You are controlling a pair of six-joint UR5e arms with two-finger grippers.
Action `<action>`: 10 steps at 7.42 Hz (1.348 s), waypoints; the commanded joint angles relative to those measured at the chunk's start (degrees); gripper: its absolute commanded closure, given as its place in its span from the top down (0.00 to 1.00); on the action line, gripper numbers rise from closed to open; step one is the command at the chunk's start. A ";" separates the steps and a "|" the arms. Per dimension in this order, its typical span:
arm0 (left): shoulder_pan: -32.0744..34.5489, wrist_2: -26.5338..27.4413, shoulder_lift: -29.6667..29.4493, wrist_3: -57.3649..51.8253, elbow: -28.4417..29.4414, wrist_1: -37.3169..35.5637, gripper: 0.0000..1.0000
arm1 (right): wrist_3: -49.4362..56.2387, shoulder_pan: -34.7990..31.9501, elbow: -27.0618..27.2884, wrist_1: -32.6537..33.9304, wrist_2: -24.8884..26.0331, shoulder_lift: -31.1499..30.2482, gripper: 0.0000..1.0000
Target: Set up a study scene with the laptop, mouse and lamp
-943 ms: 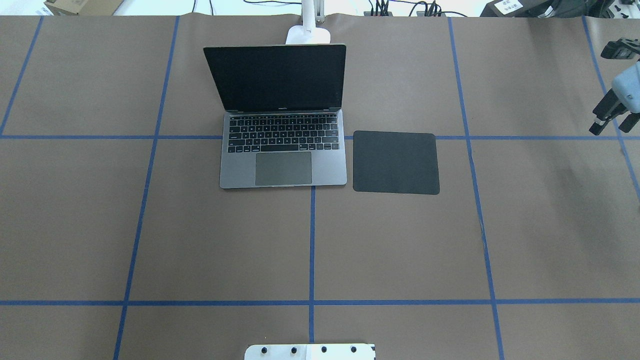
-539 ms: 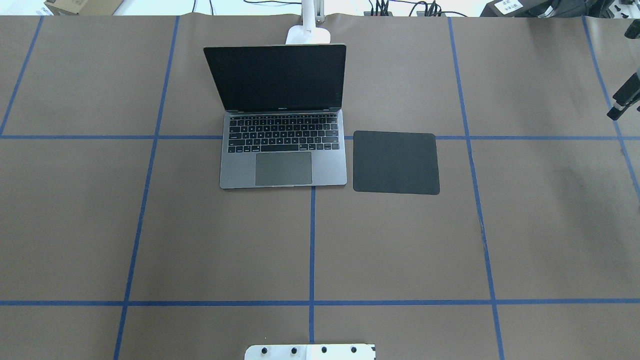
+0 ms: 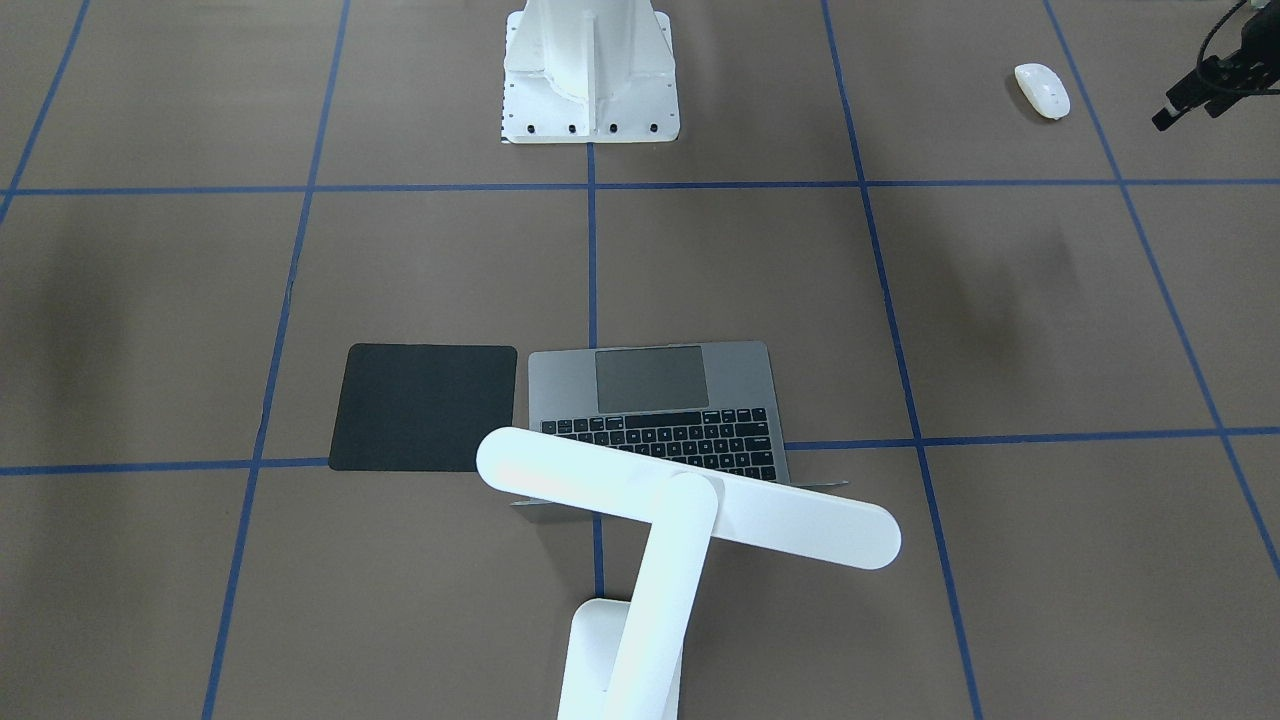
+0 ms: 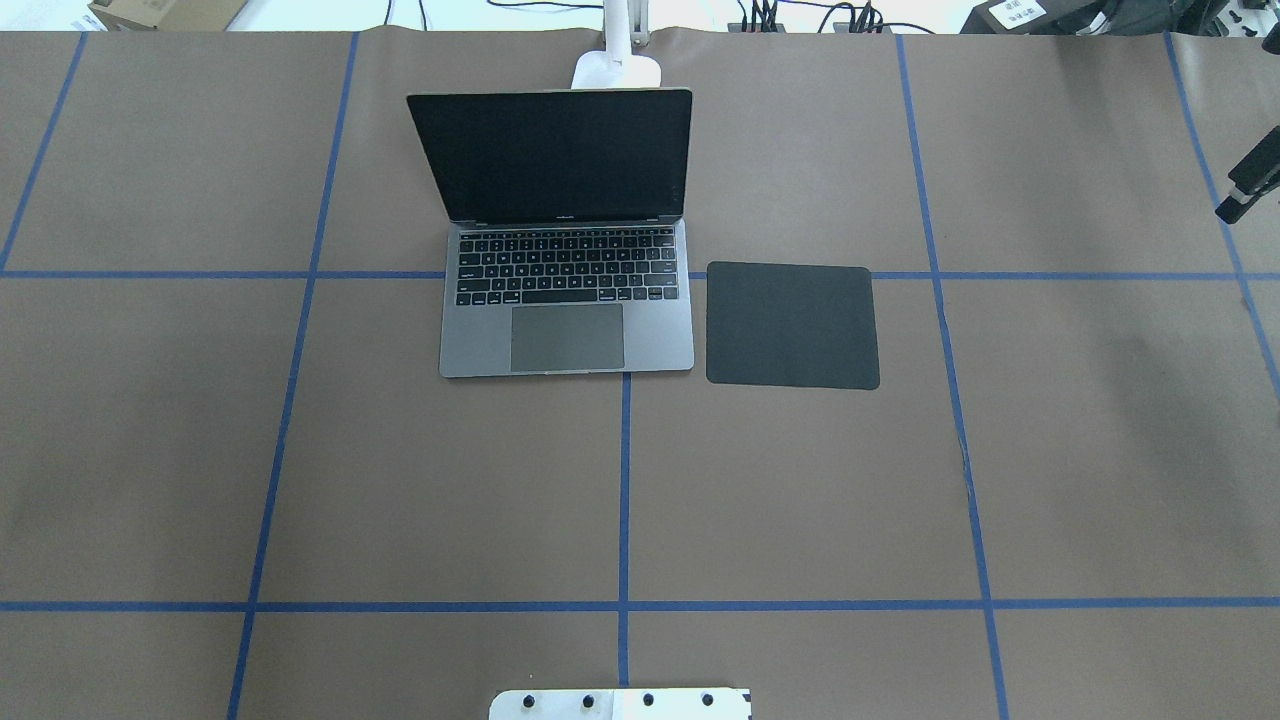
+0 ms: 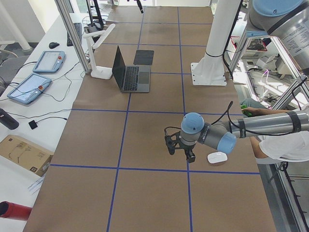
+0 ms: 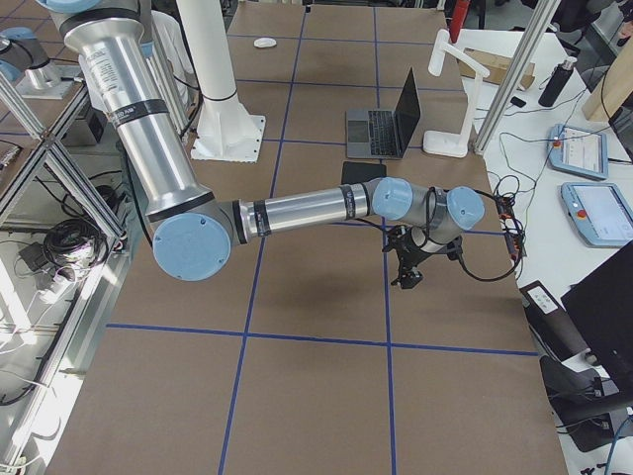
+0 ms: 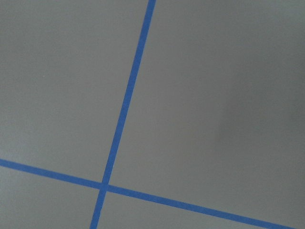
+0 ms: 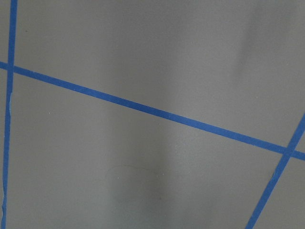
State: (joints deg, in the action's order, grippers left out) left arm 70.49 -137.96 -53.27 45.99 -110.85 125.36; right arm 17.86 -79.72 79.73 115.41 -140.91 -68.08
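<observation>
Once, from the front, spotting the mouse (image 3: pixel 1041 90) on the brown blue-taped counter (image 3: pixel 1000 300) near the left pincer (image 3: pixel 1185 100); overhead missing it, showing laptop (image 4: pixel 567 300), lamp (image 4: pixel 615 70), right pincer (image 4: pixel 1232 208). Failing to tell either pincer's spread.

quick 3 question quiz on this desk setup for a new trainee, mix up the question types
1. True or false: the laptop has its lid shut.
2. What lies flat on the table beside the laptop, on the robot's right? A) a mug B) a black mat C) a book
3. Fill in: the mouse lies on the table nearest the ___ tool.

Key: 1 false, the lid stands open. 2 B. 3 left; the left tool hangs just beside the mouse, not touching it.
</observation>
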 commanded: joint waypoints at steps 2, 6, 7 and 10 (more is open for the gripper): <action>-7.19 4.00 1.59 10.30 9.40 16.71 1.00 | -1.06 0.26 0.69 -0.01 -1.03 -0.12 0.98; -33.59 20.04 1.59 37.08 9.78 30.79 1.00 | -1.16 0.35 1.48 -0.01 -0.95 -0.39 0.98; -38.37 21.75 2.90 40.98 9.78 34.73 1.00 | -1.16 0.35 1.57 -0.01 -0.95 -0.39 0.98; -44.53 22.99 6.34 47.04 9.86 39.77 1.00 | -1.16 0.44 1.83 -0.01 -1.04 -0.56 0.98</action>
State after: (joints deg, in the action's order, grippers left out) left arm 29.42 -115.76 -48.01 88.76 -101.02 163.30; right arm 16.70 -79.34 81.42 115.40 -141.93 -68.55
